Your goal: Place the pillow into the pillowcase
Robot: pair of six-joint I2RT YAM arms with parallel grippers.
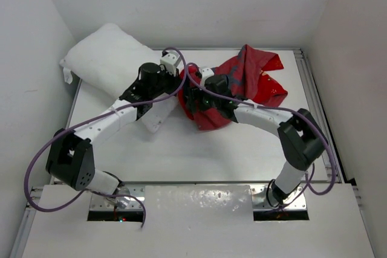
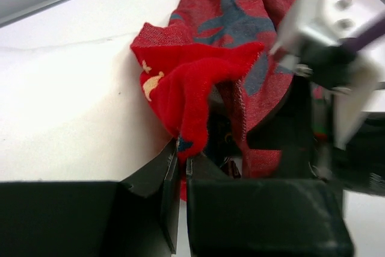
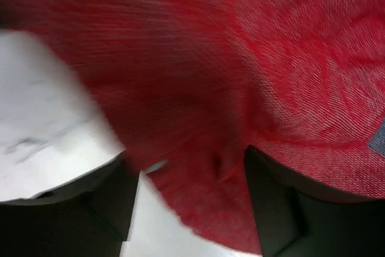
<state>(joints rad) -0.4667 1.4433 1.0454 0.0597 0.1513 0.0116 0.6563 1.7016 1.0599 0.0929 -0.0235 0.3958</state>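
Pinching a thin fold of the bright red printed fabric pillowcase [image 2: 198, 82] between the black fingers [image 2: 258, 215] of the left gripper [image 2: 182, 170], closed down to a narrow slit with the cloth hanging into it. Reaching there with the left arm [image 1: 115, 116] across the near edge of the large plump white rectangular fabric pillow [image 1: 106, 58]. Resting that pillow at the far left corner of the flat white table [image 1: 181, 149], showing a small white tag [image 1: 66, 75] at its left end, lying outside the case and just beside it. Bunching the red case in a crumpled heap at the middle of the table's far side, right of the pillow, showing blue-grey patches of print on top. Pushing the right gripper [image 3: 189, 161] into the near left part of that heap, close beside the left one. Holding its dark fingers [image 3: 283, 209] well apart, with red weave filling the gap between them. Being unable to tell from the blurred wrist view whether pressing on the cloth or merely surrounding it. Trailing purple cables [image 1: 36, 167] along both arms.
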